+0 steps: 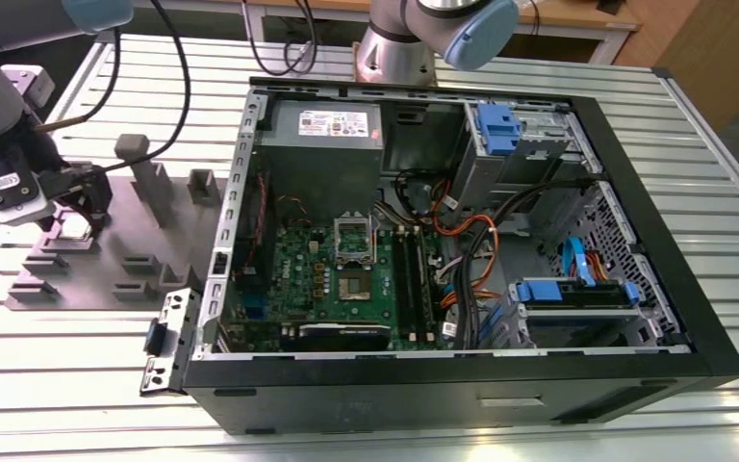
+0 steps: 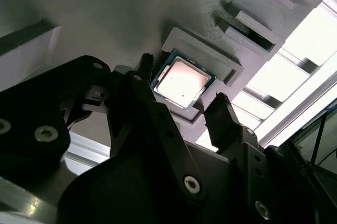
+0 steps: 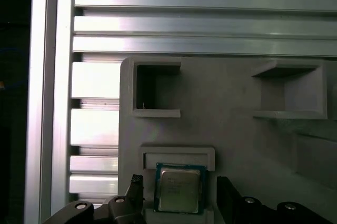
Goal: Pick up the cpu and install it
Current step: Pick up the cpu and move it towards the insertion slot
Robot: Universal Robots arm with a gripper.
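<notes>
The cpu (image 2: 184, 79) is a small square chip with a silvery top, lying flat in a shallow recess of the grey tray (image 2: 105, 19). It also appears as cpu (image 3: 180, 188) in the first wrist view. My gripper (image 2: 184, 84) hangs just over it, open, with one black fingertip (image 2: 146, 65) on one side and the other fingertip (image 2: 221, 105) on the opposite side, neither touching the chip. In the exterior view the gripper (image 1: 72, 214) is at the far left above the tray (image 1: 100, 274). The green motherboard (image 1: 331, 279) with its socket (image 1: 353, 285) lies inside the open computer case.
The tray carries raised grey blocks (image 1: 151, 188) to the exterior view's right of my gripper. The black computer case (image 1: 472, 385) lies open on the slatted aluminium table (image 1: 74, 346), with cables, drive bays and a power supply (image 1: 324, 125) inside. A second arm's base (image 1: 402, 48) stands behind the case.
</notes>
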